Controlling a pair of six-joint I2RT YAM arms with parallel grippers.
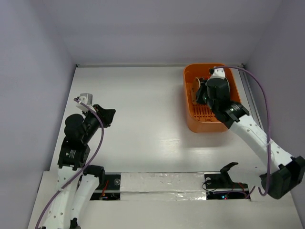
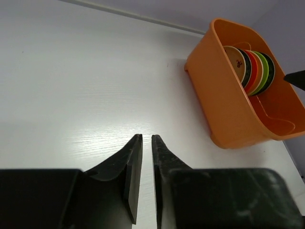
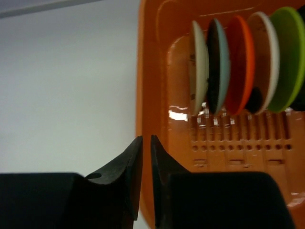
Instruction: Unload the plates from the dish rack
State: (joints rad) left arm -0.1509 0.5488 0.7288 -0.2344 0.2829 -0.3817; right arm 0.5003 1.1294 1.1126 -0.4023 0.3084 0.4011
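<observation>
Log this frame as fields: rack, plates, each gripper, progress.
dish rack: orange tub, far right of the table
plates: at least five, standing on edge in a row inside the rack
left gripper: shut, empty, over bare table, far from the rack
right gripper: shut, empty, at the rack's rim, clear of the plates
progress: no plate seen outside the rack

Our three views
Top cam looks down from behind; both wrist cams catch the dish rack (image 2: 224, 109), right one much closer.
</observation>
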